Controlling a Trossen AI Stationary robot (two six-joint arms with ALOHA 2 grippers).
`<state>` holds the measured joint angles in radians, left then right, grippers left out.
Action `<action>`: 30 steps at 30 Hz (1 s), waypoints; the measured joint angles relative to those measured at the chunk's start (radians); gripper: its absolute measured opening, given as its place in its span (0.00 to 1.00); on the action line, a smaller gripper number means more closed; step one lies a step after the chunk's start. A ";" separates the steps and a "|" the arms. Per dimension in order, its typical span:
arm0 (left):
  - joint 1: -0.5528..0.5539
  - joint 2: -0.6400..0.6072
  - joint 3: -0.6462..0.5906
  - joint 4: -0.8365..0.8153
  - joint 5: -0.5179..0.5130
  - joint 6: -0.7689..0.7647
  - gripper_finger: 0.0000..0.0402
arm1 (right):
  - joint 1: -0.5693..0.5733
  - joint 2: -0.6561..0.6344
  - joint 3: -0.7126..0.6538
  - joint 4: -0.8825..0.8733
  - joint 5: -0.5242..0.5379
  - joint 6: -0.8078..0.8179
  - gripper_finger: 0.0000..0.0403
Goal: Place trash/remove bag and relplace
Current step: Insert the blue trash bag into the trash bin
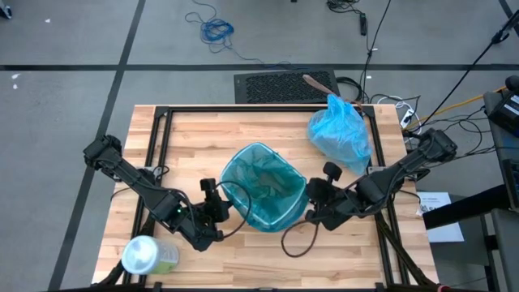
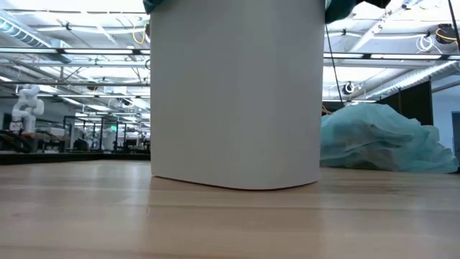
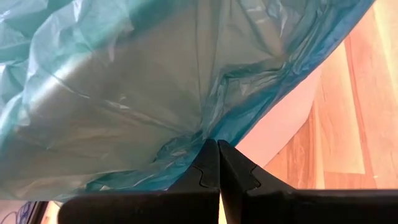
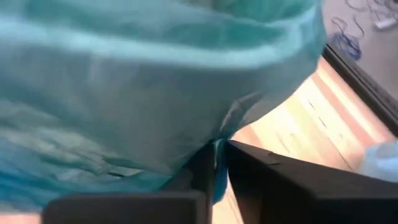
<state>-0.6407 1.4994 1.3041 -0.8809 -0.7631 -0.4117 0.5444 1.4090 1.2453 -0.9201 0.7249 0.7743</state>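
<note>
On the wooden table [image 1: 243, 259], I had both pincers closed on the teal liner [image 1: 261, 188]: left pincer [image 1: 217, 209], right pincer [image 1: 315, 195], the tied blue bag [image 1: 340, 131] beyond.

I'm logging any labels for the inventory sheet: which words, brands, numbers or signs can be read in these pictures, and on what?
No text can be read in any view.
White paper sheet beside the wooden table: any print too small to read.
White bin, teal plastic liner, pale-blue filled bag, pale-green container: no lettering shows.
</note>
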 joint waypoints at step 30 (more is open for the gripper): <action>-0.044 0.000 0.059 -0.052 0.076 0.006 0.06 | 0.005 -0.106 0.254 0.160 -0.173 -0.622 0.35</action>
<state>-0.6852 1.4994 1.3630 -0.9334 -0.6868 -0.4057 0.5489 1.3032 1.4989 -0.7605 0.5519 0.1524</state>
